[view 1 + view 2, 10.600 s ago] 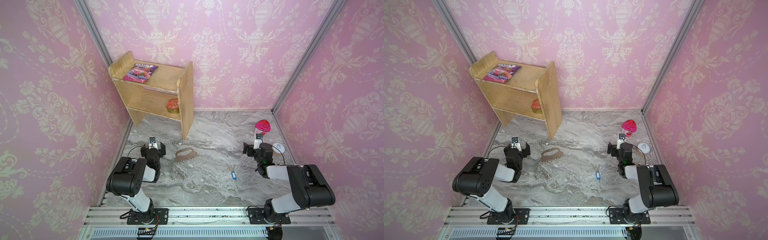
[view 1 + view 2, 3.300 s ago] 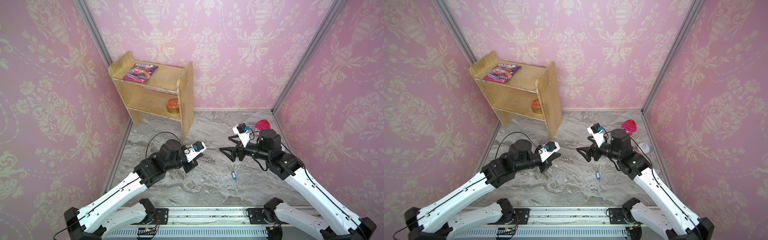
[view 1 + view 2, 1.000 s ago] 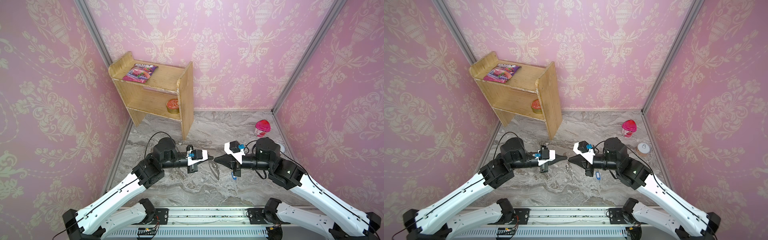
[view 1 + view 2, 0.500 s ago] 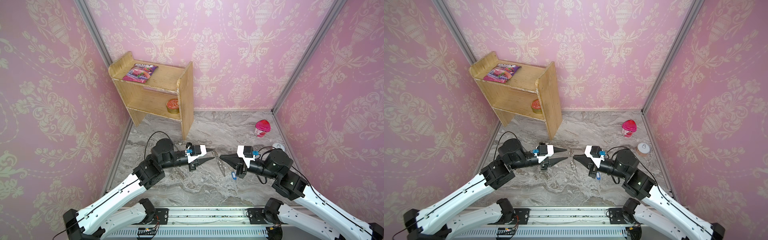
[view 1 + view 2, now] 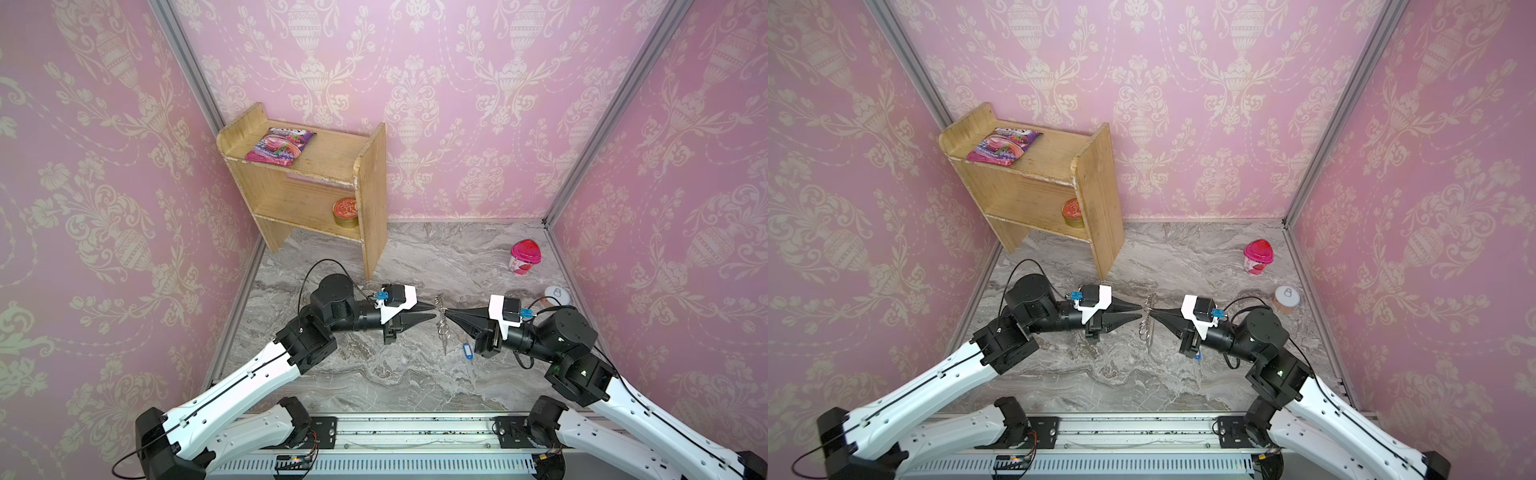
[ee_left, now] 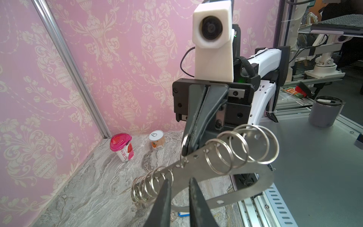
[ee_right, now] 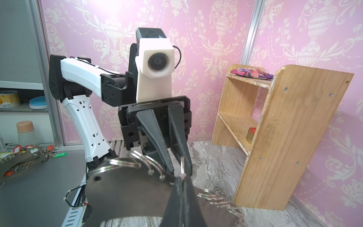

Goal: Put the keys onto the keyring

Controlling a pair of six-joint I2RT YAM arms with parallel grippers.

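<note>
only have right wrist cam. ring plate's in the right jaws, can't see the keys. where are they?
Observer: On the table. A top view shows the keys, blue tag, lying beneath the right gripper; neither arm holds them.
Operator: anything standing near them?
Observer: A pink-lidded cup and a small can at the table's right edge, clear of the keys.
Operator: left tips, hidden behind the plate here?
Observer: The left wrist view shows the left gripper tips apart before the plate, beside its small rings; contact I cannot tell.
</note>
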